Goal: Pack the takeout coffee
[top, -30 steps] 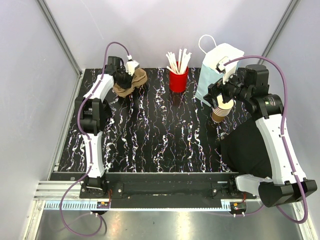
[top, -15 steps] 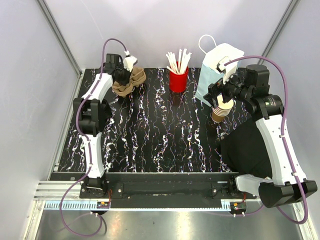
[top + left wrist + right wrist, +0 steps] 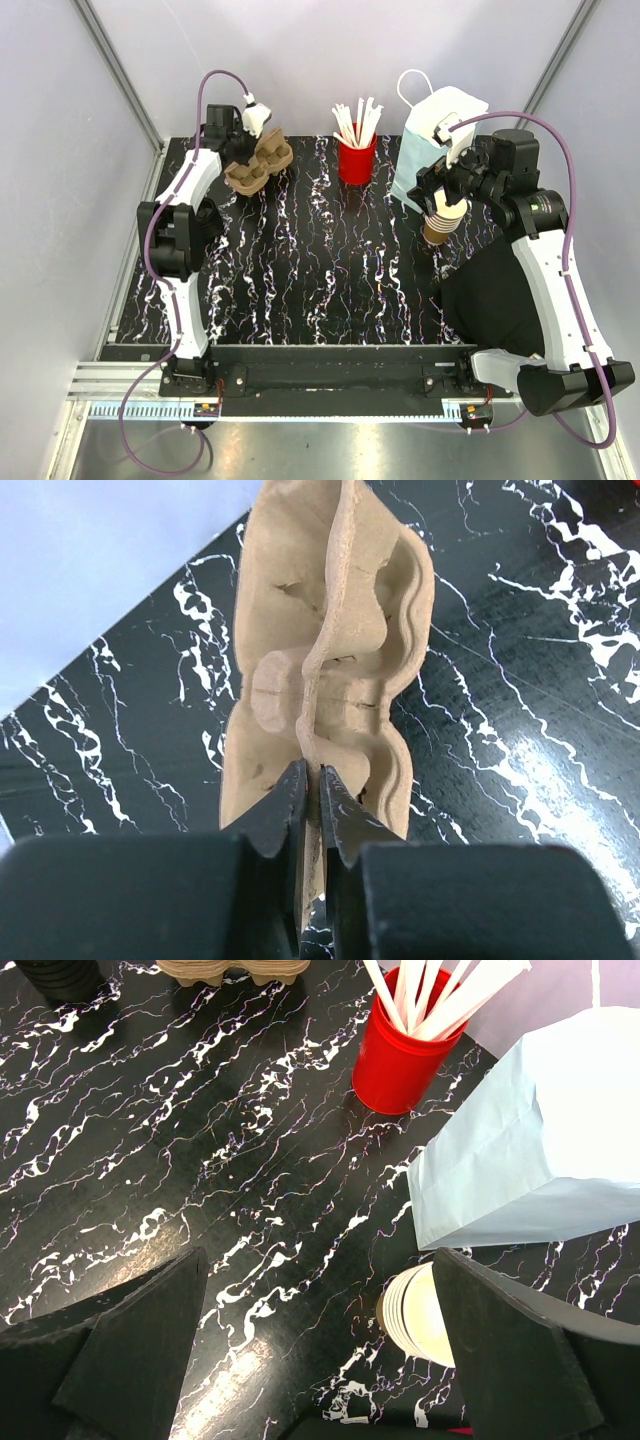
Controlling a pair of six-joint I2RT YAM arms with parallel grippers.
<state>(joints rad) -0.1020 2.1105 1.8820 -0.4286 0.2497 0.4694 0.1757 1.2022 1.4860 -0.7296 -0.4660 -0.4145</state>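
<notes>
Well, my left gripper (image 3: 313, 780) pinches the pulp cup tray (image 3: 330, 630) by its rim. My right gripper (image 3: 320, 1335) hangs spread over the nested cups (image 3: 420, 1315) (blue bag (image 3: 540, 1140) just beyond them); a lone coffee cup I cannot pick out.

Cropped at 12 o'clock of the right wrist view: cup carrier (image 3: 232, 970), white sticks (image 3: 440, 990). Cropped at 3 o'clock: blue bag (image 3: 540, 1150). Half hidden behind a finger (image 3: 530, 1350) at 5 o'clock: cup stack (image 3: 420, 1315). Left wrist view, 6 o'clock: carrier's near rim lost between pinched jaws.
</notes>
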